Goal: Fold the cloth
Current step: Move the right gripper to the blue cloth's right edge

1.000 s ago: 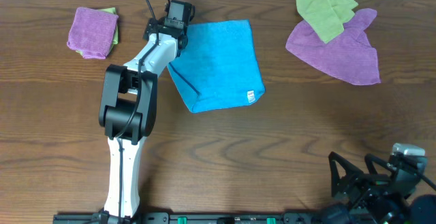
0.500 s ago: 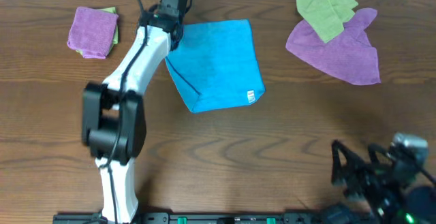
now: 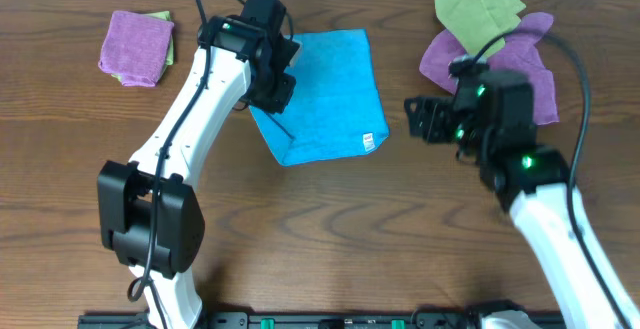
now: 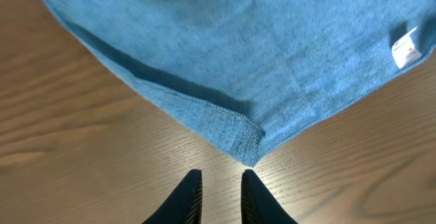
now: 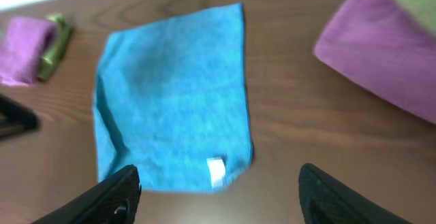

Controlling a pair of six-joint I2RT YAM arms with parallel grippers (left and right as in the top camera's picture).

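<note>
A: Spotted the cloth (image 3: 325, 94) yet?

B: Yes. Found flat on the wooden counter (image 3: 350, 229), sky blue, with its white tag (image 3: 367, 141) by the near right corner. Seems doubled along its left edge, going by a second layer under the hem in the left wrist view.

A: And where to look for the left gripper (image 3: 278, 94)?

B: Over the cloth's left edge, seen from overhead. Barely parted, with just a thin slit of counter between the fingers (image 4: 194, 197), pinching nothing. Pointed toward the cloth's near left corner.

A: Same for the right gripper (image 3: 418, 119)?

B: No. Hangs just right of the cloth, on the tag side, apart from the fabric. Spread wide, gripping nothing, with the cloth in view ahead of its fingers (image 5: 116, 193) in its own camera.

A: Anything else worth noting around the cloth?

B: Well off to its left, a folded purple cloth (image 3: 137, 47) resting on a yellow-green layer (image 3: 168, 44). Off to its right, beyond the right gripper, a loose purple cloth (image 3: 500, 69) topped by a crumpled yellow-green cloth (image 3: 478, 14). Touching the blue one? Neither.
</note>
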